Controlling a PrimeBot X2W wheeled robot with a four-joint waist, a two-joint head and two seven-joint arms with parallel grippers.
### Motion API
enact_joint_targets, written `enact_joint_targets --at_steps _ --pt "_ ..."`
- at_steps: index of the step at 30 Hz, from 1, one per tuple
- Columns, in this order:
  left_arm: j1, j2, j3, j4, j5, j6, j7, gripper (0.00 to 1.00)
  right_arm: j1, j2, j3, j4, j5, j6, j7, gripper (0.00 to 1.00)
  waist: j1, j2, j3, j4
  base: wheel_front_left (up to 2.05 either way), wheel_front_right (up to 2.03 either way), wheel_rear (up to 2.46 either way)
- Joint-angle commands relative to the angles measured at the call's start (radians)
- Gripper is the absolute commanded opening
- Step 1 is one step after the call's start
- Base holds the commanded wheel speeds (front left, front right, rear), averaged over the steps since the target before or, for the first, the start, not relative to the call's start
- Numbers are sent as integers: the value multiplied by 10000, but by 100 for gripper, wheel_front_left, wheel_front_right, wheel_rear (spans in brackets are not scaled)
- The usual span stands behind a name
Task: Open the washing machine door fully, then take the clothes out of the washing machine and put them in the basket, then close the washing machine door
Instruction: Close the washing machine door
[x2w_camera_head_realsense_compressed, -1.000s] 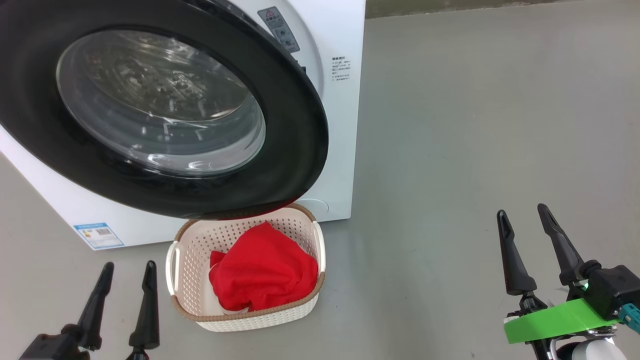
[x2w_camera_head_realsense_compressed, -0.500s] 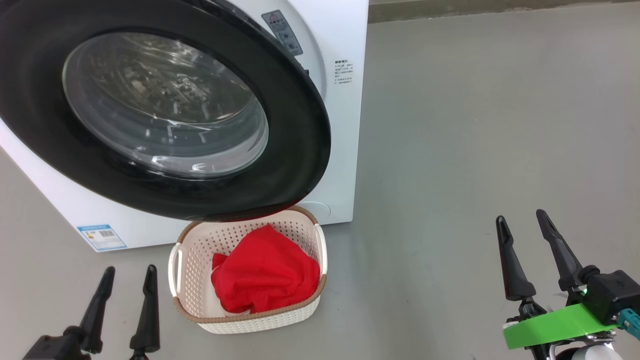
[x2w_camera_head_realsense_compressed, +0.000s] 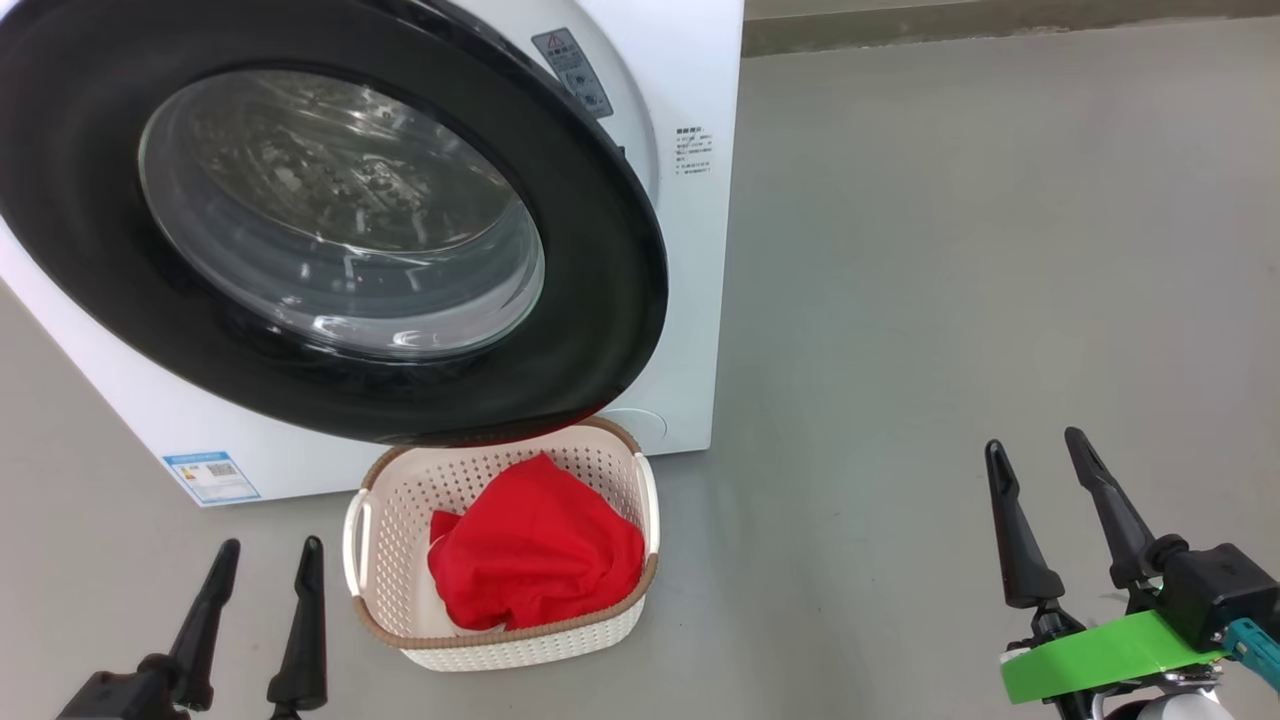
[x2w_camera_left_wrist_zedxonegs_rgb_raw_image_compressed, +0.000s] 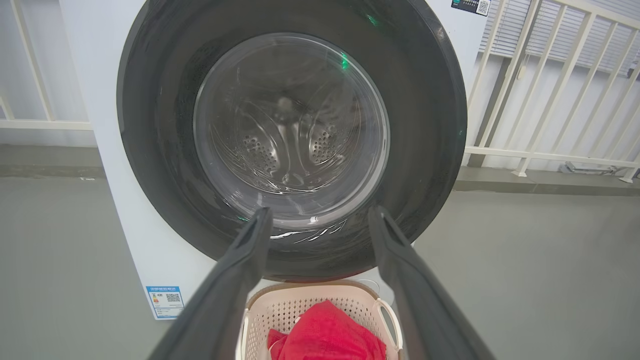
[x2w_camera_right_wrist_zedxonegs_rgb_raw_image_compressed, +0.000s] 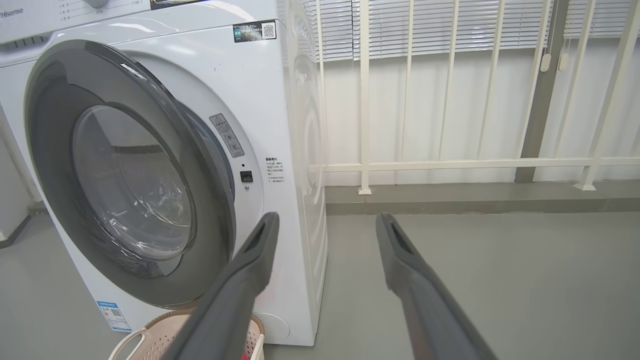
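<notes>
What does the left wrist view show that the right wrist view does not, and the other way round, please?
Left wrist view: the door head-on, the drum holes through its glass, and part of the red clothes in the basket.
Right wrist view: the door from the side, the warning label, the latch socket and the control panel.
Shared: door, washing machine, basket, railing, grey floor. The left tool and the right tool are open.
</notes>
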Motion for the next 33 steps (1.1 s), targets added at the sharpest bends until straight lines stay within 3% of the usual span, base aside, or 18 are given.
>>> enact_joint_targets --at_steps 1,2,3,4,6,15,24,33 --pt "-153 243 301 -187 77 -55 -91 100 -197 -89 298 -205 -59 63 -63 100 0 0 -4 11 0 0 0" --pt "-156 245 299 -180 89 -55 -91 100 -205 -108 337 -178 -72 63 -63 85 0 0 -8 17 0 0 0" --pt "-157 246 302 -179 94 -55 -91 100 -221 -128 380 -143 -90 63 -63 56 0 0 -2 22 0 0 0" --pt "-162 245 303 -180 98 -55 -91 100 -244 -146 431 -94 -104 63 -63 45 0 0 6 33 0 0 0" --pt "-180 244 294 -173 103 -55 -91 100 -324 -205 580 47 -135 63 -63 0 0 0 28 63 0 0 0" --pt "-366 234 144 -205 78 -55 -91 100 -1564 -314 1618 1531 207 63 -63 0 0 0 294 300 0 0 0" --pt "-750 237 -150 -192 76 -55 -91 100 -4546 -382 3615 4331 817 63 -63 0 0 0 770 691 0 0 0" --pt "-1397 101 -500 -128 87 -55 -91 100 -6976 -238 5423 5897 1679 63 -63 0 0 0 1465 1467 0 0 0"
